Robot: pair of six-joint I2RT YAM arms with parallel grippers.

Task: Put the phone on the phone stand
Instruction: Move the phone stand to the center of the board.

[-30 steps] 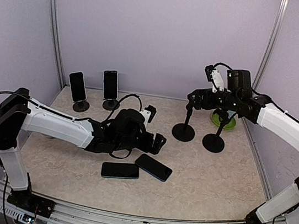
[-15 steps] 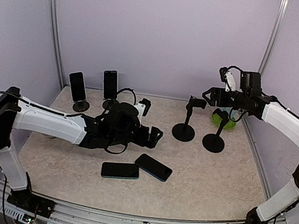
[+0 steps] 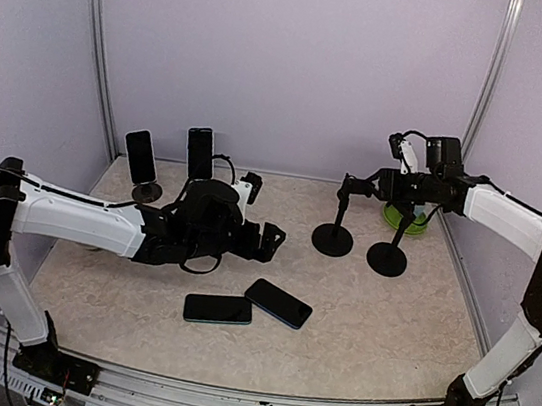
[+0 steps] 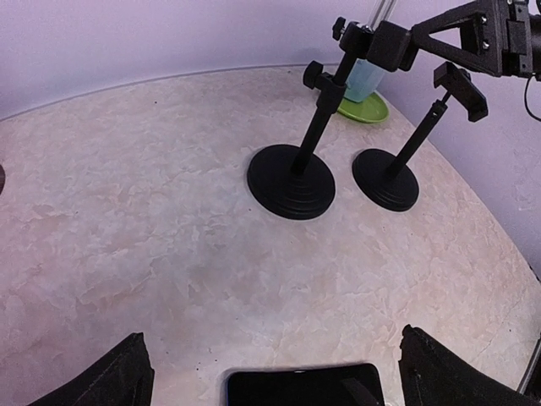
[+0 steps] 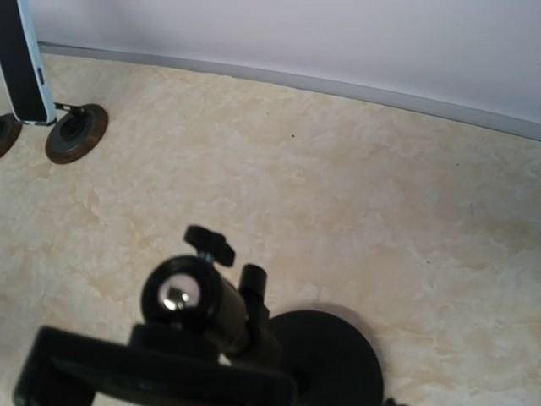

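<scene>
A phone (image 3: 219, 309) and a second phone (image 3: 278, 303) lie flat on the table (image 3: 406, 323), just beside each other. Just behind, the left gripper (image 3: 267, 243) hovers, jaws wide apart. Farther back, the right gripper (image 3: 363, 184) is at the head of a phone stand (image 3: 333, 239); whether its jaws grip it cannot be told

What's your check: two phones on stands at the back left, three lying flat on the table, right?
No: the top external view shows two lying flat, not three: the near phone and the angled phone. The two mounted phones at the back left are right.
</scene>
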